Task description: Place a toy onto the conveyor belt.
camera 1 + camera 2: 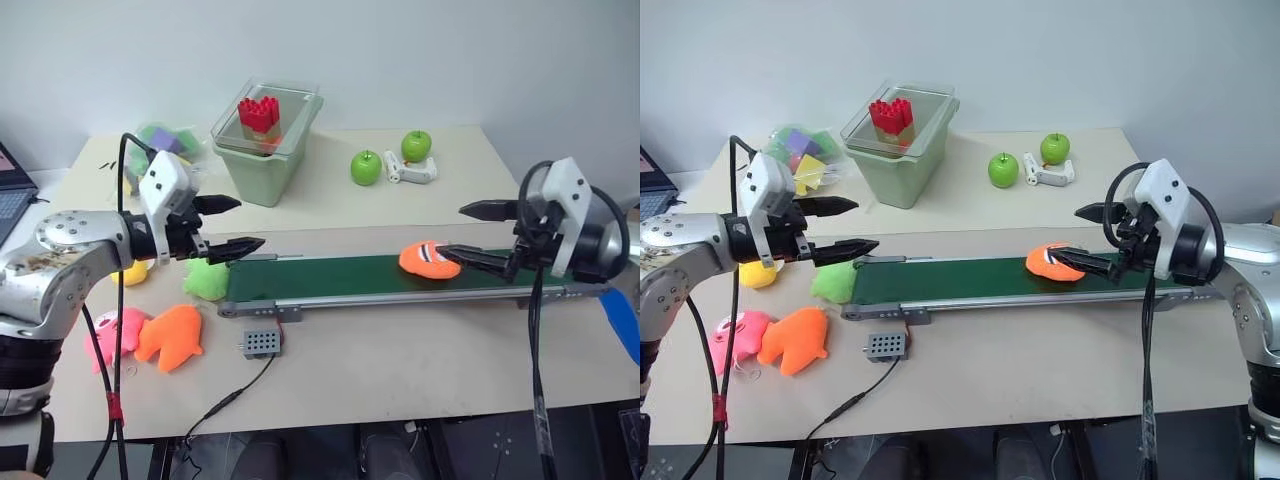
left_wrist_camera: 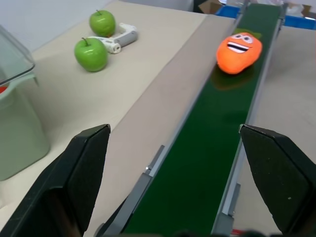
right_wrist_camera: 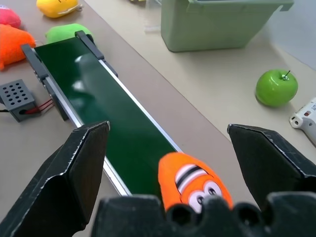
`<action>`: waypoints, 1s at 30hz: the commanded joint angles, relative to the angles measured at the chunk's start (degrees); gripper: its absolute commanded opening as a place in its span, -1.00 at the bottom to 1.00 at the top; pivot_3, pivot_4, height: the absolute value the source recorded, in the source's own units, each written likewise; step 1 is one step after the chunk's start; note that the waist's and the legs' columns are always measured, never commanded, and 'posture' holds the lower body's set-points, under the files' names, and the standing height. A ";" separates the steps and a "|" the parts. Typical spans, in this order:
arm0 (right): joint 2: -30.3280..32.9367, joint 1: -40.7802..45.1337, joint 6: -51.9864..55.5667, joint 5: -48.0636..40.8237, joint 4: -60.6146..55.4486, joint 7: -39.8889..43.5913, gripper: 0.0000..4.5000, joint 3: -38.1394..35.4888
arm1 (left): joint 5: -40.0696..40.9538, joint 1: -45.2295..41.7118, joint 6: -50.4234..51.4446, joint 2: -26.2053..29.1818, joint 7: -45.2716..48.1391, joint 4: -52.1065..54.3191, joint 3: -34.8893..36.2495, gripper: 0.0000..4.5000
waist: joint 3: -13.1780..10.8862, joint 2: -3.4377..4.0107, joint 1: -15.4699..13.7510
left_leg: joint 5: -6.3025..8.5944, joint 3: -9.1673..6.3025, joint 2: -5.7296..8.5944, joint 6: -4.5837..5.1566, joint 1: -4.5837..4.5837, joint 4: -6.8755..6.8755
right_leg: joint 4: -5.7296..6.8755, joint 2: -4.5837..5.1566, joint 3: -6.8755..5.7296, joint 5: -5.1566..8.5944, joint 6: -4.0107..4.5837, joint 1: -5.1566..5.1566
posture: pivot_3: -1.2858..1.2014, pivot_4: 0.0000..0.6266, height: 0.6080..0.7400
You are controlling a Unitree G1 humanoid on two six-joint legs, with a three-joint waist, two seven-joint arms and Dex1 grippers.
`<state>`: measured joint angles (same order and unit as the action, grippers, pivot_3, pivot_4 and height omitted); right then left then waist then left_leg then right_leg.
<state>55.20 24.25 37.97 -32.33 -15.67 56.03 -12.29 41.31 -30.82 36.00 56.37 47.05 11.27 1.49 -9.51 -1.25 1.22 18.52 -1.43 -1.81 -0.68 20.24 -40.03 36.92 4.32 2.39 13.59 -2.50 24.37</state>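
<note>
Right wrist view: toy [image 3: 195, 183] bottom behind gripper body.

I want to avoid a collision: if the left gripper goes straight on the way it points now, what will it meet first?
Probably the conveyor belt, which runs ahead between the open left gripper fingers; farther along it, the toy. Depth is unclear.

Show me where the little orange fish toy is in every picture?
Left eye view: toy lies on the conveyor belt, toward its right end.
Right eye view: same spot on the belt.
Left wrist view: far up the belt.
Right wrist view: close, low in the middle.
Shared landmark: the green belt.
</note>
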 commanded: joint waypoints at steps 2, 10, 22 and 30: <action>0.38 0.64 0.12 -0.95 -1.38 -1.25 1.00 -2.55 | -1.81 -1.35 0.61 -0.95 -1.24 1.15 3.56 0.98 | 0.00 0.00 -0.08 | 0.00 0.00 0.00 0.00 0.01 0.00 | -0.01 0.00 0.00 0.00 0.00 0.00 | 0.03 -0.52 1.00; 0.20 1.48 -0.77 -0.54 -0.40 -1.77 1.00 -1.31 | -2.08 -3.25 3.42 -2.75 -1.20 -0.13 4.90 0.98 | 0.00 0.00 -0.33 | 0.00 0.00 0.01 0.00 0.01 0.00 | -0.04 0.01 -0.01 0.00 0.00 -0.02 | 0.03 -0.52 1.00; 0.15 2.35 -1.16 -0.35 0.56 -1.71 1.00 -1.06 | -3.55 -4.68 5.23 -2.15 1.40 -1.96 5.33 0.98 | 0.00 0.00 -0.24 | 0.00 0.01 0.01 0.00 0.01 0.01 | -0.07 0.01 0.00 0.00 0.00 -0.02 | 0.03 -0.52 1.00; -0.09 2.72 -1.71 -0.15 1.10 -1.57 1.00 -0.81 | -5.76 -3.40 4.49 -1.34 3.09 -3.37 6.90 0.98 | 0.00 0.00 -0.30 | 0.00 0.01 0.01 0.00 0.02 0.02 | -0.12 0.01 -0.01 0.00 0.00 -0.02 | 0.03 -0.52 1.00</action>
<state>55.07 25.78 37.79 -32.64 -13.97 54.55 -12.02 35.96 -33.81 41.40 54.46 49.62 7.26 6.12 -9.51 -1.26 0.92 18.52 -1.42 -1.81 -0.68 20.27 -40.00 36.80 4.34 2.38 13.59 -2.50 24.36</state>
